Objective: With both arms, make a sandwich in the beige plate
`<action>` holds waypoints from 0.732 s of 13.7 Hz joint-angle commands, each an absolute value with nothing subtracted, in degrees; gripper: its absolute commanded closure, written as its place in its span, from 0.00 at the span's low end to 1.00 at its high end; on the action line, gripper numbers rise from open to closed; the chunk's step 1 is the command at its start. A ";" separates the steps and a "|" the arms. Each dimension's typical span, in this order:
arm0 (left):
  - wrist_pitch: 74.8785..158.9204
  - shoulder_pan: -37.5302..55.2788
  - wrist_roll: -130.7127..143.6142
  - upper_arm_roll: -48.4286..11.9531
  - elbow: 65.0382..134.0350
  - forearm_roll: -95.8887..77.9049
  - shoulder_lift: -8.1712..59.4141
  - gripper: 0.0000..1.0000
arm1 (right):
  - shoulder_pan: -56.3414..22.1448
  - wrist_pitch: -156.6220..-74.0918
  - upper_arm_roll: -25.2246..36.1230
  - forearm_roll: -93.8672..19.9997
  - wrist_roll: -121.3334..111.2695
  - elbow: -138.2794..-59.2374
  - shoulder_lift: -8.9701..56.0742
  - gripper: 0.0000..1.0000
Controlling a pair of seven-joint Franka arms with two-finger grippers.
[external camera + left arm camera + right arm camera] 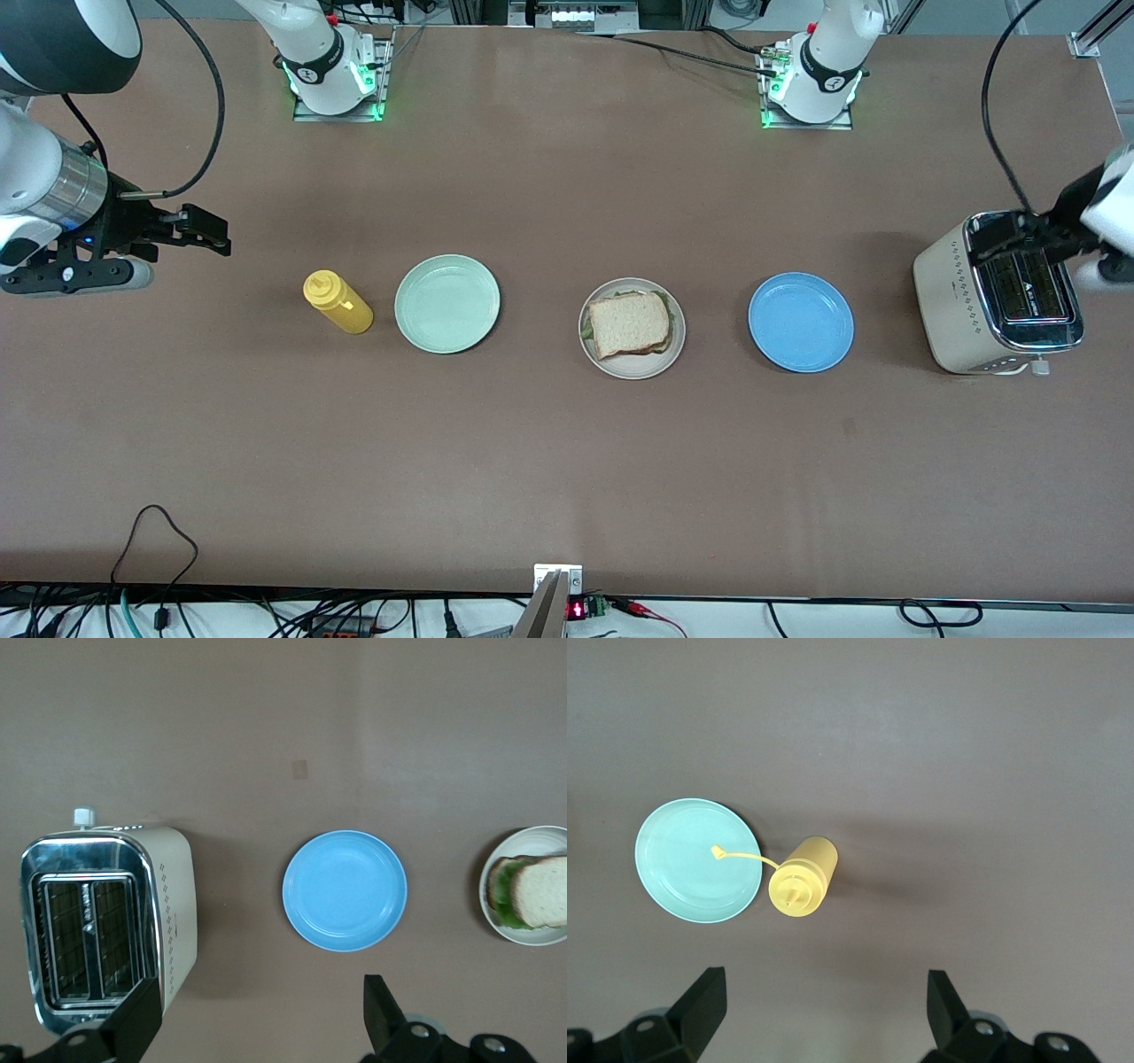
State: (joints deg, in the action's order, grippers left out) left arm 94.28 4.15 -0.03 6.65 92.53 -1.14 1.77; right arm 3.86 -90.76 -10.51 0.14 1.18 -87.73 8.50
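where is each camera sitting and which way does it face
Front view: high across the table, facing both arm bases; shows mustard bottle, mint plate, sandwich on beige plate, blue plate, toaster.
Left wrist view: looks straight down past the open left hand at toaster, blue plate, sandwich.
Right wrist view: looks straight down past the open right hand at bottle and mint plate.
Shared: front and left wrist views both show the blue plate.

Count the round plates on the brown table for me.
3, in a row: the pale mint-green plate beside the yellow squeeze bottle, the beige plate holding the sandwich mid-table, the blue plate beside the toaster.
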 commanded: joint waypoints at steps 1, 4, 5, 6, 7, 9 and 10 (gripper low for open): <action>93.26 0.65 -0.60 3.55 94.04 -0.09 -0.35 0.00 | 4.39 -90.26 -10.90 0.35 -0.09 -87.28 7.91 0.00; 92.99 -1.67 -0.18 1.50 94.74 -0.09 -0.35 0.00 | 3.61 -91.05 -11.25 4.12 -1.31 -87.28 7.82 0.00; 93.16 -1.67 0.00 1.32 96.66 -0.09 -1.31 0.00 | 3.69 -91.14 -11.25 4.13 -1.41 -87.36 7.65 0.00; 94.03 -1.67 0.17 1.23 99.20 0.00 -3.06 0.00 | 3.78 -91.14 -11.25 4.13 -1.41 -87.36 7.65 0.00; 96.22 -1.76 0.18 0.53 102.27 0.09 -5.25 0.00 | 3.69 -91.06 -11.25 4.13 -1.32 -87.36 7.56 0.00; 97.99 -1.67 0.26 0.44 105.29 0.09 -7.90 0.00 | 3.60 -90.97 -11.34 3.61 -1.14 -87.36 7.47 0.00; 97.39 -1.67 0.52 0.35 104.94 0.09 -8.00 0.00 | 3.60 -90.71 -11.34 3.52 -1.06 -87.36 7.38 0.00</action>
